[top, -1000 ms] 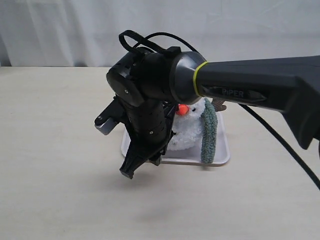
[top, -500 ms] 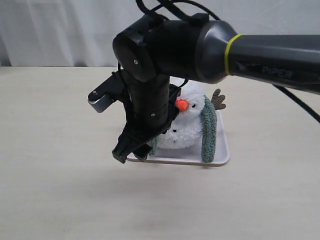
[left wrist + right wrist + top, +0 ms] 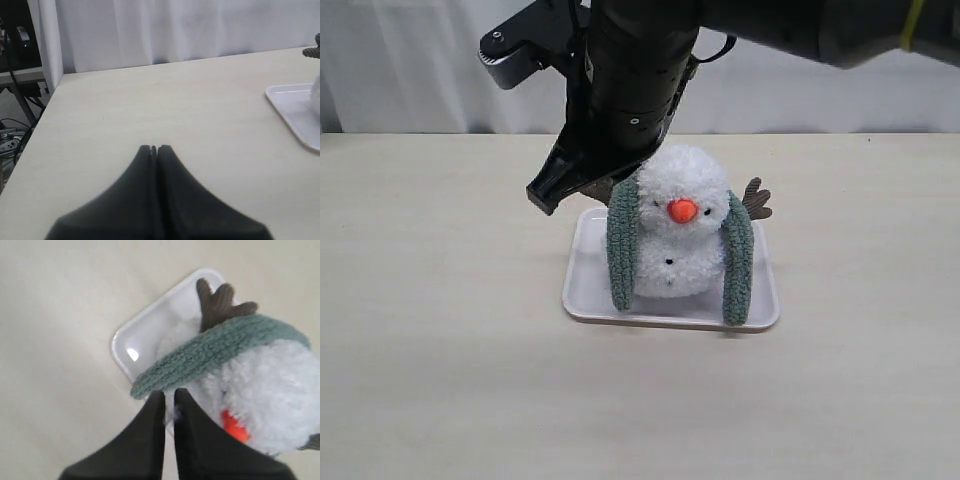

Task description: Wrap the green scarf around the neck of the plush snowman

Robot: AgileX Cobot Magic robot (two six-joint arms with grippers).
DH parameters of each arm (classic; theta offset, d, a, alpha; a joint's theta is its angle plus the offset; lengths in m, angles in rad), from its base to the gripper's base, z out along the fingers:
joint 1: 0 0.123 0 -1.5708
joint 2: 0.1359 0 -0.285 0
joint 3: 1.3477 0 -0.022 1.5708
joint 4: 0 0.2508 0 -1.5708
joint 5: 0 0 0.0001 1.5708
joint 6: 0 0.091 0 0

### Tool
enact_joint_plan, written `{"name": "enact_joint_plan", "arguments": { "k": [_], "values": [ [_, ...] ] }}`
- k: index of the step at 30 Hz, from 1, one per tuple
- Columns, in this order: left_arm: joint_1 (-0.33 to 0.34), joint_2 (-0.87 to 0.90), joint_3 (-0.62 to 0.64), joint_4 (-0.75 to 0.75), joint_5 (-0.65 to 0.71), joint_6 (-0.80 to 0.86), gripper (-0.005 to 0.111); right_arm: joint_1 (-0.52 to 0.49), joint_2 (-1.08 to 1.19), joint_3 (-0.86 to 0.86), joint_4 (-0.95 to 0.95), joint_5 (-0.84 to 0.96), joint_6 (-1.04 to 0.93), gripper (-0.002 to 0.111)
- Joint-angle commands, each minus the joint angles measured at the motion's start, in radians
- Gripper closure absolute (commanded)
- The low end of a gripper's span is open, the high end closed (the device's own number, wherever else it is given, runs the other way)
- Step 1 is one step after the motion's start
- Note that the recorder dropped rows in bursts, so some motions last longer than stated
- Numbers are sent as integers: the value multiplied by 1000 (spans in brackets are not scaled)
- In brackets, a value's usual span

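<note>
Ribbed sage-green knitted scarf (image 3: 736,262) drapes over the fluffy white plush snowman (image 3: 682,235) on the white tray (image 3: 582,285). Looks soft and limp; pinch an end. Both grippers (image 3: 168,396) (image 3: 153,149) closed, empty.

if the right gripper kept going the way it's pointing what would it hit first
Probably the green scarf: in the right wrist view its end hangs just past the right gripper, beside the plush snowman. Depth is unclear, so it might pass by.
</note>
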Motion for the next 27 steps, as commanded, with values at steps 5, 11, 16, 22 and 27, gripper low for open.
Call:
{"name": "enact_joint_plan", "arguments": {
  "k": [5, 11, 16, 22, 27],
  "values": [
    [3, -2, 3, 2, -11, -3, 107, -28, 86, -32, -187, -34, 223, 104],
    [3, -2, 3, -3, -11, -3, 107, -113, 188, -135, -95, -9, 239, 104],
    [3, -2, 3, -3, -11, -3, 107, -133, 239, -166, -78, -22, 221, 104],
    [3, -2, 3, -3, -11, -3, 107, -131, 283, -166, -66, -38, 207, 104],
    [3, -2, 3, -3, -11, -3, 107, -131, 317, -166, 25, -20, 125, 104]
  ]
}}
